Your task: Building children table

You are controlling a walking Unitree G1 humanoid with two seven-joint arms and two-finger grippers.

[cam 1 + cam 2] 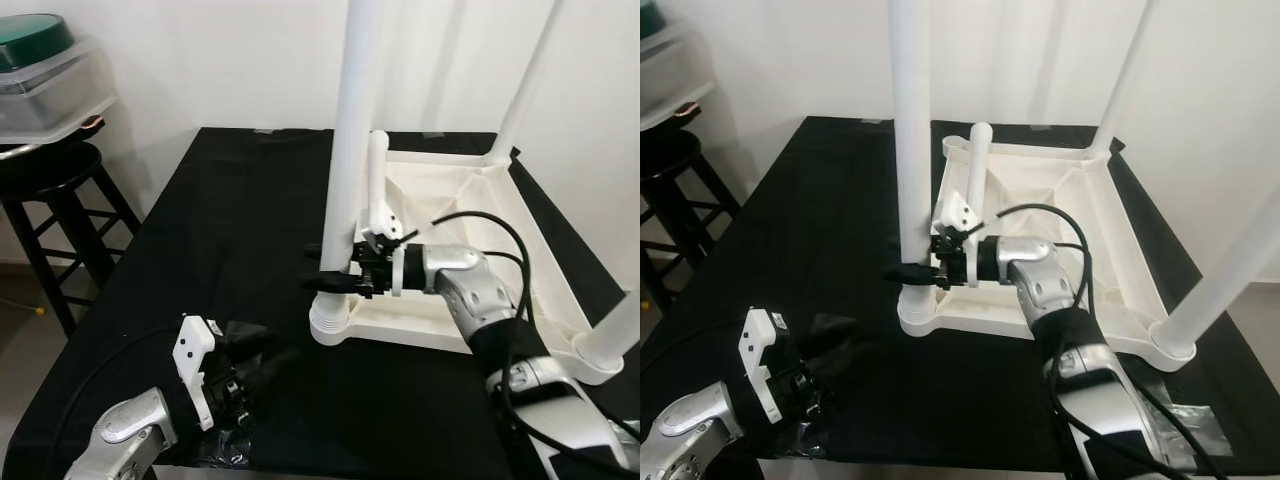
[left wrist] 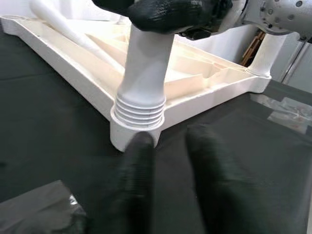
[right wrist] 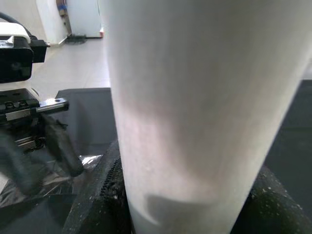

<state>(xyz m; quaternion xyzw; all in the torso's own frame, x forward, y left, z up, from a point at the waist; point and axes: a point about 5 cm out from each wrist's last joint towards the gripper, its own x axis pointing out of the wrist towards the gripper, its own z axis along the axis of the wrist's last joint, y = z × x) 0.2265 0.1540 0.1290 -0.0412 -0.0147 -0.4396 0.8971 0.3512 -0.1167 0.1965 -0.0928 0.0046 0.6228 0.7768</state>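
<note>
A white plastic children's table lies upside down on a black-covered tabletop. Its near-left leg stands upright in the corner socket. My right gripper is shut on this leg just above its ribbed base; the leg looms close in the right wrist view. Low at the front left, my left gripper is open and holds nothing. Its fingers point at the socket from a short way off. A loose leg lies inside the table's underside.
Two more legs stand upright, one at the far right corner and one at the near right corner. Clear plastic bags lie by my left gripper and at the front right. A black stool with a plastic container stands to the left.
</note>
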